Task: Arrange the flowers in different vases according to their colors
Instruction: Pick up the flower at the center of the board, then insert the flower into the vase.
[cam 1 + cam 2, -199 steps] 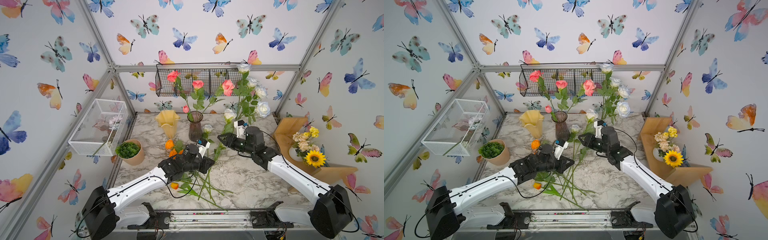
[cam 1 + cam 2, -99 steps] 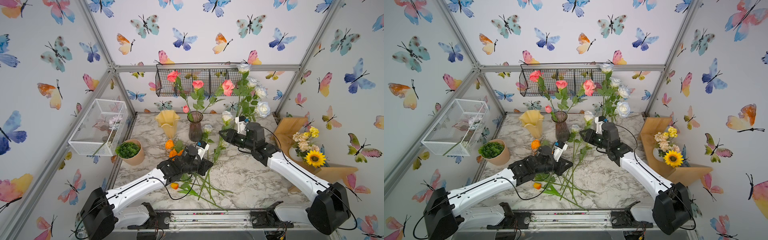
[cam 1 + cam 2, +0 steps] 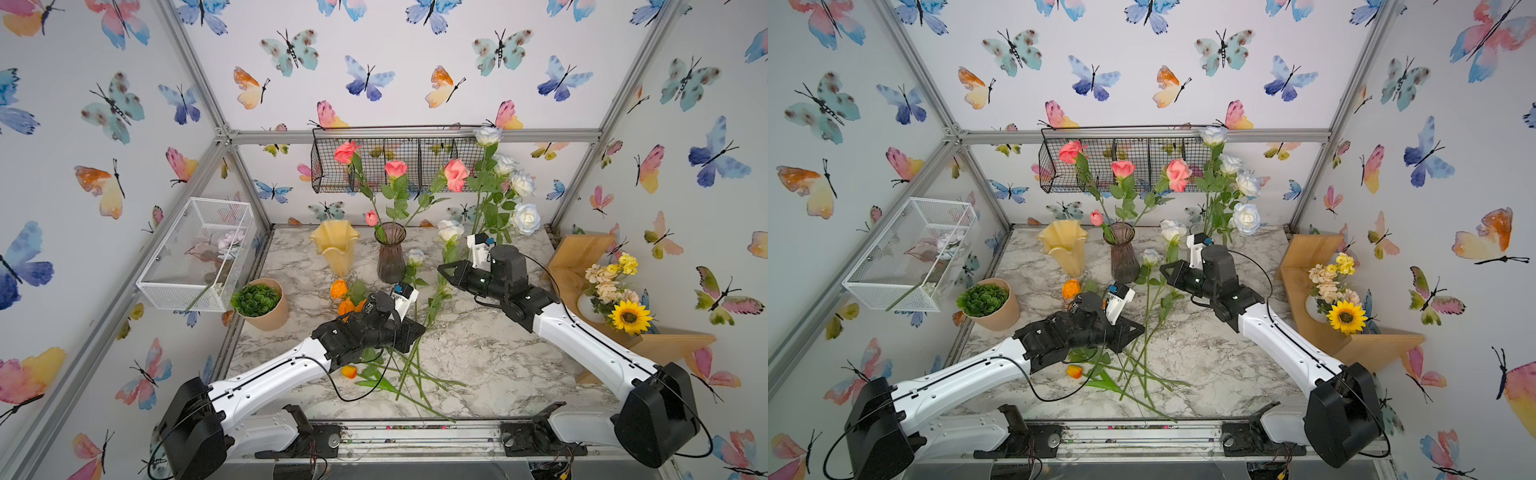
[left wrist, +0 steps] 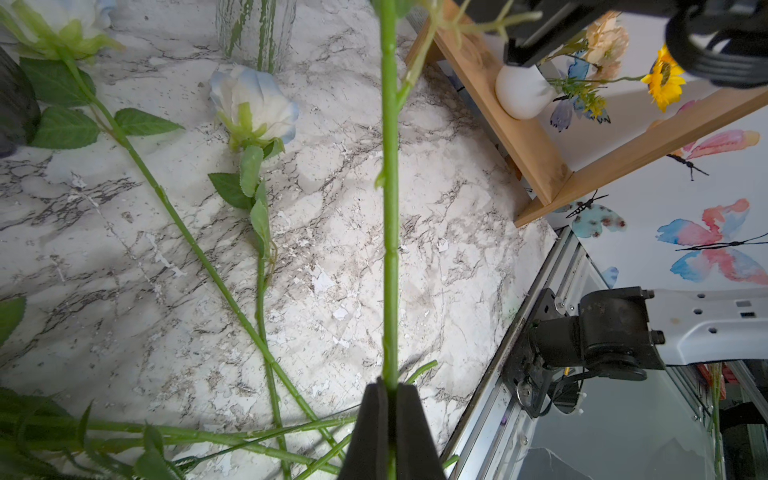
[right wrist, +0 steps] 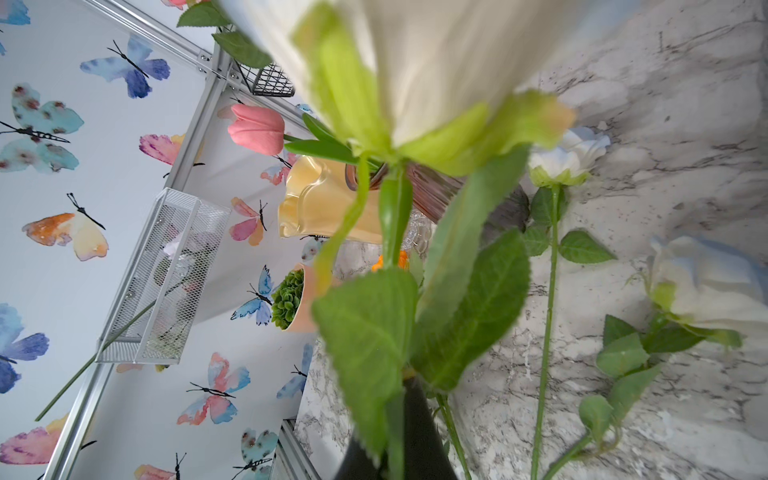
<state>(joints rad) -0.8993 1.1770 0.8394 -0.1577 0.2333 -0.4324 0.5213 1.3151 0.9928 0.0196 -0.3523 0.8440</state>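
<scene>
A white-blue rose is held off the marble table by both arms. My right gripper is shut on its stem just under the bloom, among the leaves. My left gripper is shut on the lower stem. Pink flowers stand in the purple vase. The yellow vase is empty. White-blue roses stand in the clear vase. Two more white-blue roses, orange blooms and an orange tulip lie on the table.
A succulent in a tan pot stands at the left. A white mesh basket hangs on the left wall, a black wire basket on the back wall. A wooden shelf at the right holds a sunflower bouquet.
My right gripper has moved toward the stem under the white-blue rose's bloom and closed on it. The left gripper keeps its hold on the lower stem.
</scene>
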